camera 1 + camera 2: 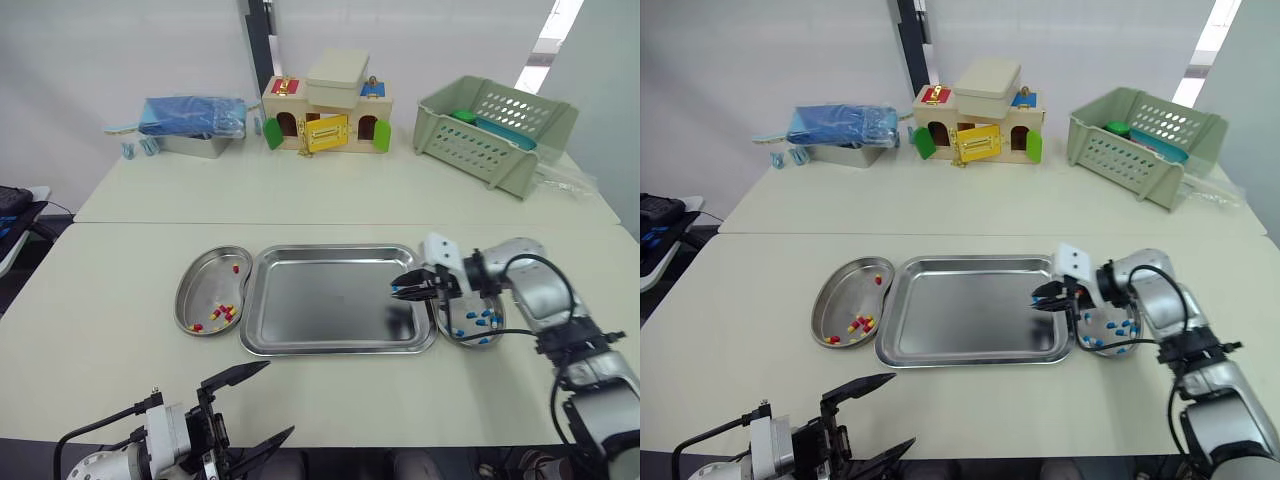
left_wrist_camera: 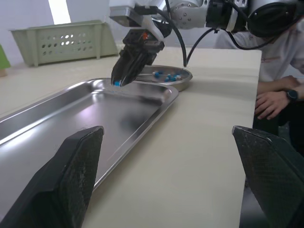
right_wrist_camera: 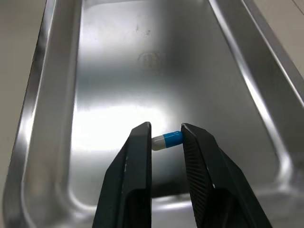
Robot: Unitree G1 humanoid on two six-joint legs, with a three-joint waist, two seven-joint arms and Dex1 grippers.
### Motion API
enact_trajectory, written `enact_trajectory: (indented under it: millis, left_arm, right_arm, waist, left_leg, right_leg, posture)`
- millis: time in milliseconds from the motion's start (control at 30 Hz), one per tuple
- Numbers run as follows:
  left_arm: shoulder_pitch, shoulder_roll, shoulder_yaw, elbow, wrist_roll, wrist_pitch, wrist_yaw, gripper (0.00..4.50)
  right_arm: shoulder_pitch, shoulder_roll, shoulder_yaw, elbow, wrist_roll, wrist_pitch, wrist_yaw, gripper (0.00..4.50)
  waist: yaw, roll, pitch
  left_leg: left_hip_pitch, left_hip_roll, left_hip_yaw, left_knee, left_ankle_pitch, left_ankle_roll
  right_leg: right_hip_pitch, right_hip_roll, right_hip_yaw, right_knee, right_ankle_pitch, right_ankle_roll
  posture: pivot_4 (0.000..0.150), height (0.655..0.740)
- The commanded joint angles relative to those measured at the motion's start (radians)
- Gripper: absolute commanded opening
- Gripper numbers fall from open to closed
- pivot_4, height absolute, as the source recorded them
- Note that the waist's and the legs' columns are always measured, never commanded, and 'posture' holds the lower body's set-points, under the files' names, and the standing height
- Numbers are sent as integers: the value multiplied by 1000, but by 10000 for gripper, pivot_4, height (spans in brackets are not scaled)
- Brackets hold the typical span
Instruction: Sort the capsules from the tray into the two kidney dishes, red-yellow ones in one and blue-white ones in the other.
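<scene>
1. My right claw (image 1: 405, 287) was closed on one blue-white capsule (image 3: 167, 140), pinched end to end above the tray's (image 1: 340, 349) right end.
2. I judged that grip thin: a jolt could pop the capsule loose short of the right kidney dish (image 1: 480, 343) and onto the table (image 1: 120, 350).
3. My left claw (image 1: 280, 398) hung wide open and empty, at the near edge.

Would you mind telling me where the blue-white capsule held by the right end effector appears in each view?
Left eye view: the blue-white capsule sits at the tips of the right end effector, over the right end of the tray.
Right eye view: same place, over the tray's right end.
Left wrist view: a blue speck at the end effector's tips, near the kidney dish.
Right wrist view: pinched in the end effector, tray floor behind.
Shared landmark: the tray.
</scene>
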Motion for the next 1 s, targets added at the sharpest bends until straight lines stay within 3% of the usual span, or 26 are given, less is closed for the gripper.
enact_trajectory:
  millis: [33, 233, 433, 600, 833, 1000]
  left_arm:
    - [-22, 11, -23, 5, -25, -21, -44, 45000]
    - [-69, 20, -47, 30, -41, -8, -91, 45000]
    - [-85, 21, -44, 42, -48, 3, -113, 45000]
    - [-91, 21, -37, 46, -52, 5, -114, 45000]
    - [-85, 20, -30, 48, -52, 3, -111, 45000]
    - [-97, 17, -21, 62, -49, 1, -100, 45000]
  right_arm:
    - [75, -86, -100, -103, 56, 48, -5, 9746]
    - [214, -189, -194, -138, 85, 67, -36, 9746]
    - [253, -200, -194, -155, 101, 76, -63, 9746]
    - [257, -203, -187, -160, 110, 90, -63, 21023]
    - [258, -214, -187, -165, 123, 102, -70, 43059]
    - [258, -224, -208, -174, 146, 124, -78, 44549]
  waist:
    - [0, 0, 0]
    - [-7, 0, 0]
    - [-6, 0, 0]
    - [-2, 0, 0]
    - [-2, 0, 0]
    - [-2, 0, 0]
  left_leg:
    - [0, 0, 0, 0, 0, 0]
    - [1, 0, 1, 0, 0, 0]
    - [1, 0, 1, 0, 0, 0]
    - [1, 0, 0, 0, 0, 0]
    - [1, 0, 0, 0, 0, 0]
    - [1, 0, 0, 0, 0, 0]
  right_leg:
    - [0, 0, 0, 0, 0, 0]
    - [0, 0, 1, 1, 0, 0]
    - [1, 0, 1, 1, 0, 0]
    - [1, 0, 1, 0, 0, 0]
    - [1, 0, 1, 0, 0, 0]
    - [1, 0, 1, 0, 0, 0]
  posture:
    - [1500, 7400]
    - [1500, 7400]
    - [1500, 7400]
    - [1500, 7400]
    - [1500, 7400]
    - [1500, 7400]
